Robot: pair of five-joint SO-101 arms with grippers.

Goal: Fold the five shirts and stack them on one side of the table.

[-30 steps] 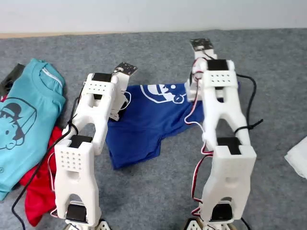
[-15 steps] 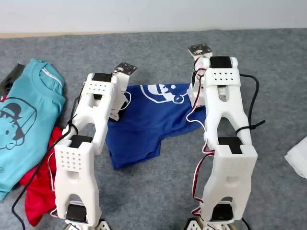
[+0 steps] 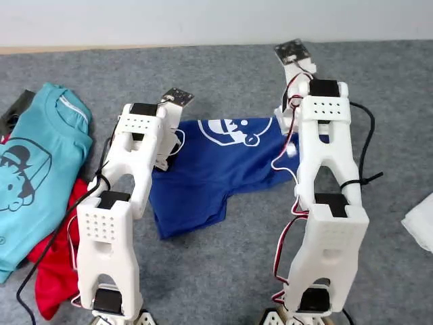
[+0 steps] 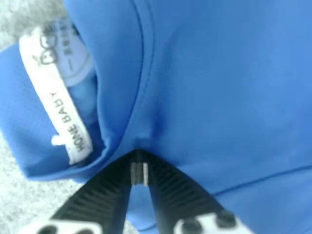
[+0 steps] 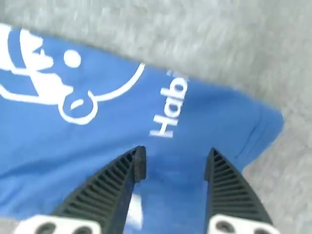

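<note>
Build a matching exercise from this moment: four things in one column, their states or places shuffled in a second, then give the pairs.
Column one:
1. left gripper
2. right gripper
3. teal shirt
4. red shirt

Column two:
A. partly under another shirt
B. open over the blue shirt
C. shut on the blue shirt
D. print up, lying over another shirt

Pairs: 1-C; 2-B; 3-D; 4-A
</note>
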